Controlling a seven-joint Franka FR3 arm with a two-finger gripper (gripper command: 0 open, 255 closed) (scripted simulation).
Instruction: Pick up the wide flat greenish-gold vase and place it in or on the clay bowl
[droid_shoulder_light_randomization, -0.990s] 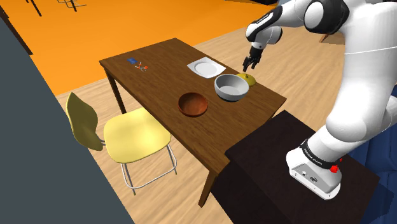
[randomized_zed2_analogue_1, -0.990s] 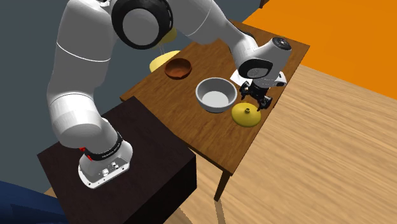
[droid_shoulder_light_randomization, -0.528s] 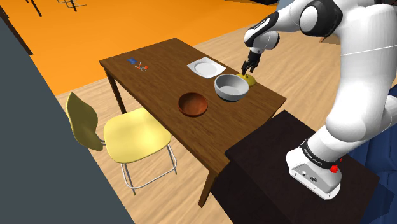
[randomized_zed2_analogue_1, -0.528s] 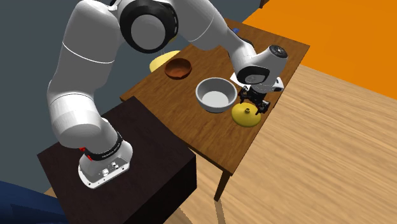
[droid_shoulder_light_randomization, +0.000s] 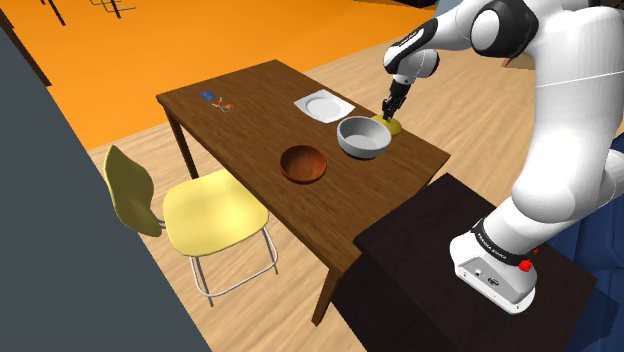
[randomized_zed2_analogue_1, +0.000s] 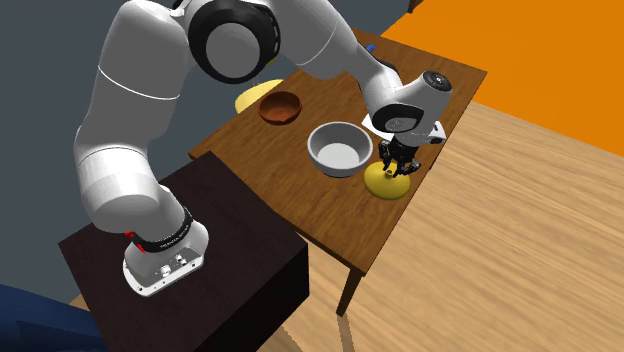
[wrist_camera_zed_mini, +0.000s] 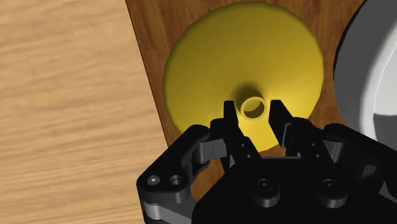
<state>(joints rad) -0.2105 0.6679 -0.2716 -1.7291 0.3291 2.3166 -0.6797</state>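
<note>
Shoulder, 2nd ext cams flank stand (droid_shoulder_light_randomization: 400, 250), share table (droid_shoulder_light_randomization: 250, 110); wrist close.

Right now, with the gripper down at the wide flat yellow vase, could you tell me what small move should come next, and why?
Probably a short straight lift. The black two-finger gripper seems shut on the narrow neck of the wide flat yellow vase, which rests on the brown wooden table beside the grey bowl.

White arm (droid_shoulder_light_randomization: 560, 130), dark joints, all-black tool (wrist_camera_zed_mini: 253, 109).
</note>
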